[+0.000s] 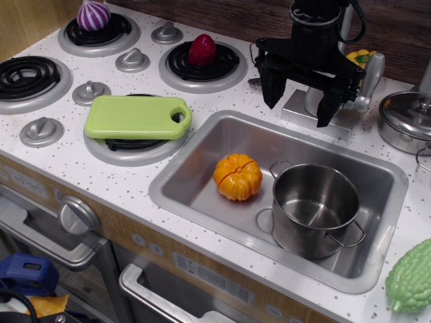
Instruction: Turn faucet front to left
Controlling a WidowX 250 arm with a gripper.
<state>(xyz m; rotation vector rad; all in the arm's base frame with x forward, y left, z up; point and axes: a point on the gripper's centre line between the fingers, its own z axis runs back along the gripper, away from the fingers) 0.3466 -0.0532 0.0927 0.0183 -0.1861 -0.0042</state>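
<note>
1. As the scene runs from the left edge, the white speckled surface [135,176] carries four coil burners; a purple-striped onion [93,15] sits on the far-left one, and grey knobs [42,130] stand between them.
2. Green cutting board [137,117]: lies flat over the near burner, just left of the sink.
3. Red vegetable [203,49]: rests on the far-right burner.
4. Sink [202,198]: steel basin set into the surface. It holds an orange pumpkin [238,177] at left and a pot [315,209] with two loop handles at right, the two just apart.
5. Tool [302,94]: black, hanging directly over the back rim of the sink; its two fingers are spread, gripping nothing, and stand in front of the faucet body.
6. Faucet [367,82]: mounted behind the sink on a square base plate; the lever handle shows at right of the tool. The spout is mostly hidden by the arm, so its heading cannot be told.
7. Second pot [404,121] at the right edge; green bumpy gourd [411,277] at the near right corner.
8. Step in hand, as judged: approach and alignment; no contact with the faucet is evident.
9. Next move, as judged: lower or advance the fingers to bracket the spout or body, then sweep leftward without striking the pot below.
</note>
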